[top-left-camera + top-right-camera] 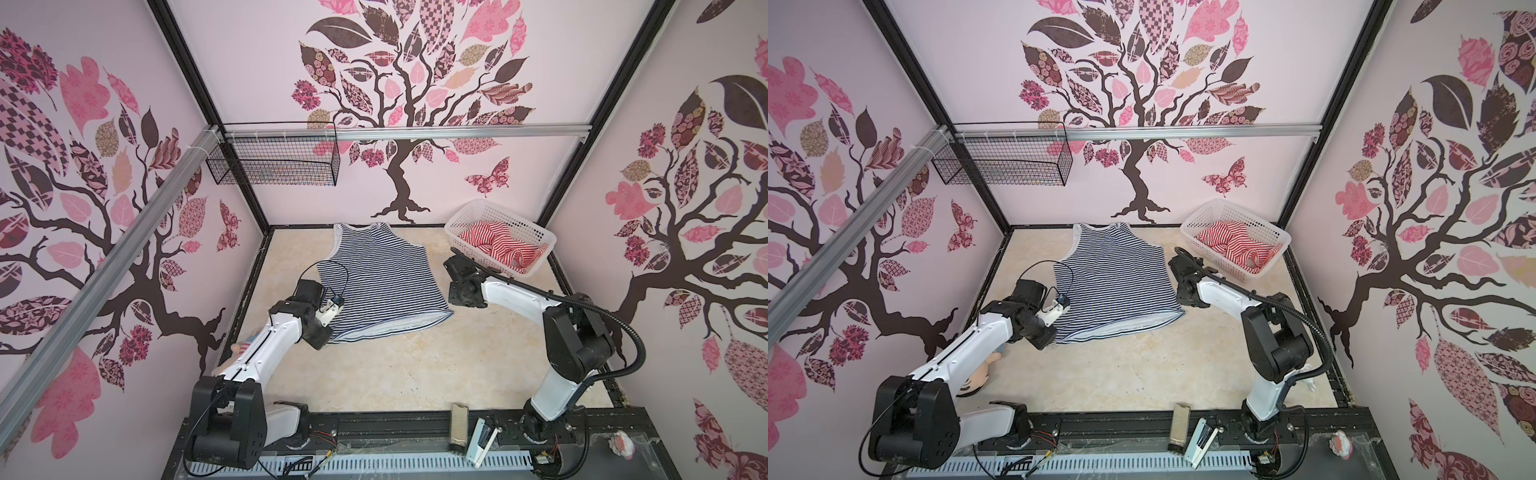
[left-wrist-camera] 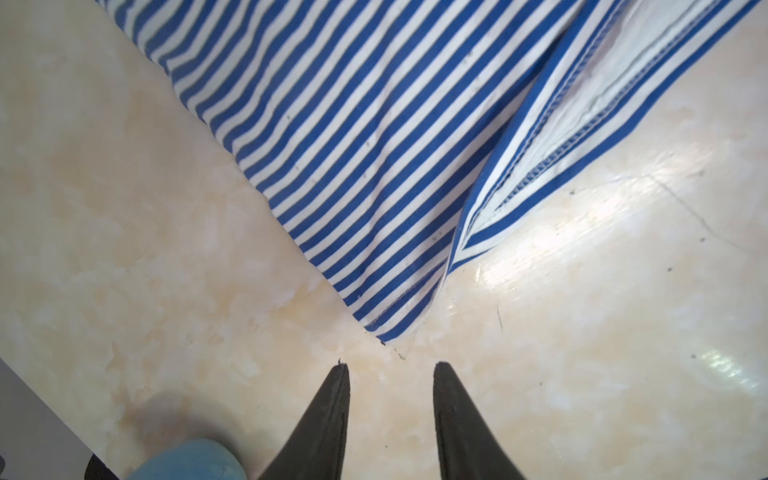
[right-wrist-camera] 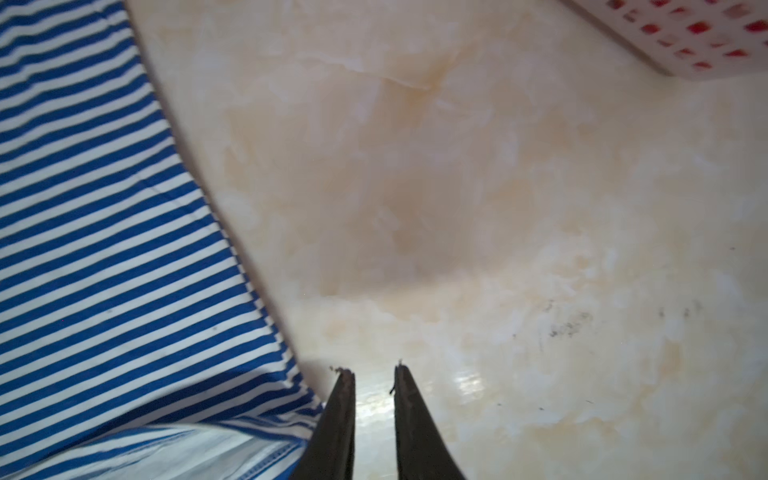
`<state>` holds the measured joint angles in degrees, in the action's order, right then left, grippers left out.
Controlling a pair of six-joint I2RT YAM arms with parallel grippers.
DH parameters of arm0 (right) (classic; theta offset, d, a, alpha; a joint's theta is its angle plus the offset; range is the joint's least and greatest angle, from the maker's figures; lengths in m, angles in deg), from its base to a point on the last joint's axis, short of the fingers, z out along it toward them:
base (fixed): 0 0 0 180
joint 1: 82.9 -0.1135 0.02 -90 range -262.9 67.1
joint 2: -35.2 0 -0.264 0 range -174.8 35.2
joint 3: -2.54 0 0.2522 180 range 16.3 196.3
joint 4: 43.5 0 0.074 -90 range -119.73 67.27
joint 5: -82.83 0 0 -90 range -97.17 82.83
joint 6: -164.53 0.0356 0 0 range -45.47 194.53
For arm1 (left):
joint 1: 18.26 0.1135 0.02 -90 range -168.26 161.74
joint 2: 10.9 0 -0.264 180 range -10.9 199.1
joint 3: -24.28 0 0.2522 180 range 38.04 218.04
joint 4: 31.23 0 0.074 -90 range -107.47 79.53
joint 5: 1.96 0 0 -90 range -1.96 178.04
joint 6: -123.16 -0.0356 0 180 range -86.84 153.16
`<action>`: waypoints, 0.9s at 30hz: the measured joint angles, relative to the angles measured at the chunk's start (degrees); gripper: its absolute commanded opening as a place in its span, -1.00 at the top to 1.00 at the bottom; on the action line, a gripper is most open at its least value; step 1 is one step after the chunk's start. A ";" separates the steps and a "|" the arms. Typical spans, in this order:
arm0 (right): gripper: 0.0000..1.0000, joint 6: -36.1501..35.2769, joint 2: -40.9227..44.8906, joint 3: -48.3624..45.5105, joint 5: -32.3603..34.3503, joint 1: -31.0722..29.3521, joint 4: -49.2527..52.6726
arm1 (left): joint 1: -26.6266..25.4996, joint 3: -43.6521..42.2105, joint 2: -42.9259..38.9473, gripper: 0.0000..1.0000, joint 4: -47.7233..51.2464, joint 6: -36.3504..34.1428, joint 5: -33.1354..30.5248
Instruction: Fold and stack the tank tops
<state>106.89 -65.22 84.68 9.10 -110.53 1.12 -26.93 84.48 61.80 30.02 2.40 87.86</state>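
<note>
**A:** Well, in both top views the navy-striped tank top (image 1: 384,282) lies spread flat on the table (image 1: 395,374), with its straps toward twelve o'clock and its hem toward six. The red-striped tank top (image 1: 494,245) sits crumpled in the white basket (image 1: 517,218) at about two o'clock.

**B:** And the left wrist view?

**A:** The left gripper (image 2: 390,368) has its fingers apart with nothing between them. It sits just short of the hem corner at the garment's seven o'clock. The hem gapes there and shows its white inside.

**B:** Right wrist?

**A:** The right gripper (image 3: 374,374) shows a narrow gap and is also empty. It is just beside the hem corner at four o'clock, with the white basket close by.

**B:** So the first fold is about to start, I'd judge.

**A:** Likely. Because the hem is open, each gripper should slide in low and pinch both layers at its corner. Then both should lift evenly together and carry the hem toward twelve o'clock, without dragging the cloth into wrinkles.
</note>
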 measured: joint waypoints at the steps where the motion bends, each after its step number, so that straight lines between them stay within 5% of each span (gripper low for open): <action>1: 0.56 0.09 -0.46 0.74 -1.20 -0.28 -0.24 | -0.52 0.74 0.68 0.23 -0.13 0.63 0.20; 12: 0.52 0.00 -6.01 4.74 -10.82 -1.92 -3.04 | -4.42 5.29 13.68 0.21 -2.97 5.40 3.50; 27: 0.42 -0.04 -6.19 2.47 -16.85 -2.99 -6.19 | -4.46 5.31 15.96 0.21 -2.05 7.21 9.86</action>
<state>106.84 -71.41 87.15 -7.75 -113.53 -5.07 -31.39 89.79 77.76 27.96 9.61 97.71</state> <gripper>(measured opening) 0.287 0.394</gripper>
